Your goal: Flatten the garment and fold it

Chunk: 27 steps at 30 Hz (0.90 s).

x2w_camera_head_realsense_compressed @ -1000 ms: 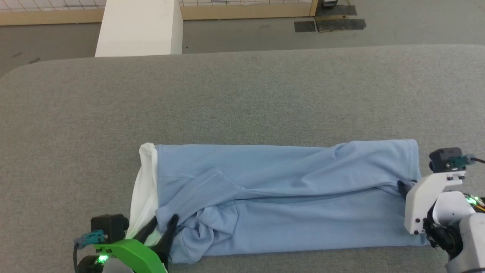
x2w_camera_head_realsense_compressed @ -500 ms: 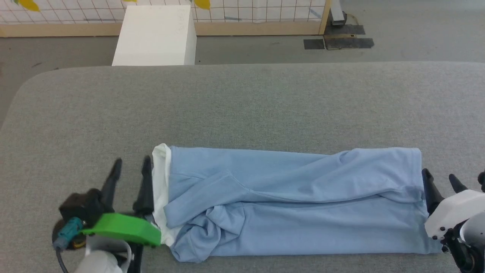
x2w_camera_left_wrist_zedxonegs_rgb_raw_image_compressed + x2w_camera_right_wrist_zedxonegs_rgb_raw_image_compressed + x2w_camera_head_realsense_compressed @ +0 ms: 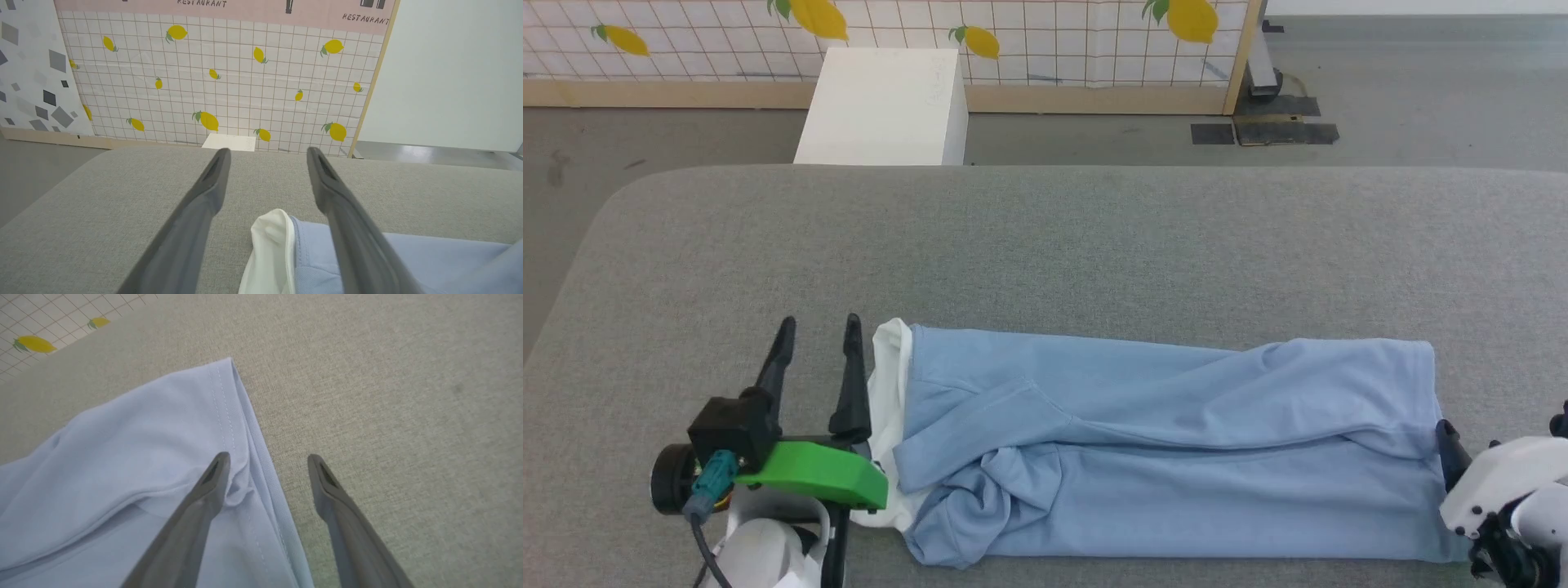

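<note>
The garment (image 3: pixel 1160 441) lies on the grey table (image 3: pixel 1054 245) as a long light-blue strip running left to right. A white panel (image 3: pixel 888 384) shows at its left end, and a bunched fold sits at the near left. My left gripper (image 3: pixel 818 325) stands open just left of that white edge, with nothing between its fingers. In the left wrist view the white edge (image 3: pixel 271 245) lies low between the open fingers (image 3: pixel 212 188). My right gripper (image 3: pixel 268 456) is open at the garment's right hem (image 3: pixel 245 408), one finger over the cloth, the other over bare table.
A white box (image 3: pixel 882 106) stands on the floor beyond the table's far edge. A lemon-patterned tiled wall (image 3: pixel 1054 41) runs behind it, with dark floor plates (image 3: pixel 1262 131) to the right. Bare grey table stretches behind the garment.
Both grippers have opened and let go of the garment's ends. The left one has come out to the left of the cloth, the right one has drawn back. The head camera has tilted up.
</note>
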Available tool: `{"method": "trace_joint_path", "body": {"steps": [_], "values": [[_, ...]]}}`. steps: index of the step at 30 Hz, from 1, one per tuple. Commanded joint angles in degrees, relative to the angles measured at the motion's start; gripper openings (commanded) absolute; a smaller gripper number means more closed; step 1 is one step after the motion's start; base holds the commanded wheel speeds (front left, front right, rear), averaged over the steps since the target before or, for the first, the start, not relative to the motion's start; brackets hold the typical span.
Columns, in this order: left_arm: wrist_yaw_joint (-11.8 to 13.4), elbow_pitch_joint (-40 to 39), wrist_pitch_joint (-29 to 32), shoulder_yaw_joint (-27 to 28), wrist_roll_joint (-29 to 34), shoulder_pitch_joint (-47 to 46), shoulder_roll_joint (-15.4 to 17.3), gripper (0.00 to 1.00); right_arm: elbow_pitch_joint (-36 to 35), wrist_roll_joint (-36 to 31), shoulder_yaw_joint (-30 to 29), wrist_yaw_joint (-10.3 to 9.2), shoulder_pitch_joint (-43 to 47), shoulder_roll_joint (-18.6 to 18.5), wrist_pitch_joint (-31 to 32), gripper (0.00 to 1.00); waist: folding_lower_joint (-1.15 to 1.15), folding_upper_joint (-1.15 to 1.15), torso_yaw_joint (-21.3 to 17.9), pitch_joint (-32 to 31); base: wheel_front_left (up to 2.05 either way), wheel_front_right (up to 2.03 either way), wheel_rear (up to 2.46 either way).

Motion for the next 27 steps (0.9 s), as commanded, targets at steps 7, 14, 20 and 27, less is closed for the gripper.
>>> {"method": "trace_joint_path", "body": {"steps": [7,14,20,27], "values": [[-3.04,2.47,-0.25,2.58,2.44,-0.96,-3.0,1.0,8.15,-2.81,-0.88,-0.08,-6.94,0.09,3.69,1.0,0.0,0.0,0.49,0.45,0.0,0.0,0.0],[-5.11,3.8,-0.26,3.96,3.75,-1.57,-4.41,1.0,15.21,-6.74,-2.01,-0.08,-10.12,0.09,11.23,1.0,0.0,0.0,1.23,1.23,0.0,0.0,0.0],[-6.05,4.51,-0.26,4.75,4.54,-1.79,-5.15,1.0,18.23,-6.17,-1.25,-0.08,-10.93,0.1,18.46,0.0,0.0,0.0,1.44,1.27,0.0,0.0,0.0],[-6.73,4.98,-0.26,5.66,5.0,-1.76,-5.64,1.0,12.96,-6.29,0.51,-0.08,-9.34,-0.77,15.58,0.0,0.0,0.0,1.06,0.99,0.0,0.0,0.0]]}}
